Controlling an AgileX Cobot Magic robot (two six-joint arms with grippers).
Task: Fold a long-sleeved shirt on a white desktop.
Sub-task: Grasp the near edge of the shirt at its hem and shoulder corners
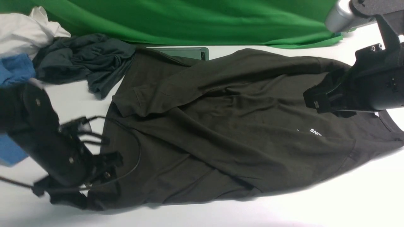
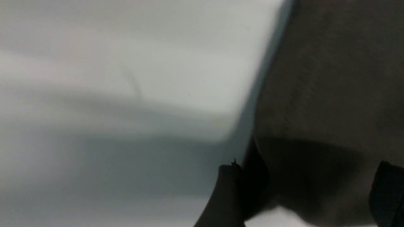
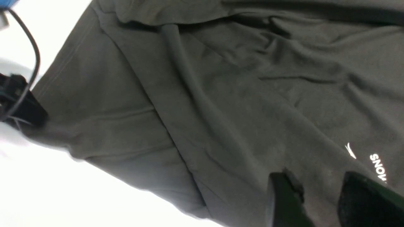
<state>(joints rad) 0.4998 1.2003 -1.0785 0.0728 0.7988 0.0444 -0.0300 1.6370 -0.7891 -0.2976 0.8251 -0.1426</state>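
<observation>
shirt: the long-sleeved shirt [image 1: 221,126] is laid sideways across the white desktop [image 1: 315,205], collar to the right, hem to the left.
shirt folds: the far sleeve is folded in over the body, its cuff end pointing left. A second diagonal fold is seen along the near side.
print: part of the white chest print [image 1: 315,132] is exposed near the right end; the rest is covered by cloth.
left gripper: the left gripper [image 2: 306,195] is placed low at the near-left hem corner. It is blurred in the front view. In the left wrist view its fingers [image 2: 225,192] are seen well apart, with the shirt edge lying between them; nothing is clamped.
right gripper: the right gripper [image 3: 322,201] is held over the chest area, just beside the print. Its fingers [image 3: 284,198] are seen apart, with only flat cloth visible through the gap; nothing is gripped.
hatch: the grey cable hatch [image 1: 186,52] is partly covered by the far edge of the shirt.
other cloth: a dark grey-teal garment [image 1: 85,60] is bunched at the far left, touching the shirt's hem corner. A blue garment [image 1: 14,71] and a white cloth [image 1: 22,31] are piled beyond it.
backdrop: a green cloth backdrop [image 1: 189,19] is draped along the far edge of the desktop.
</observation>
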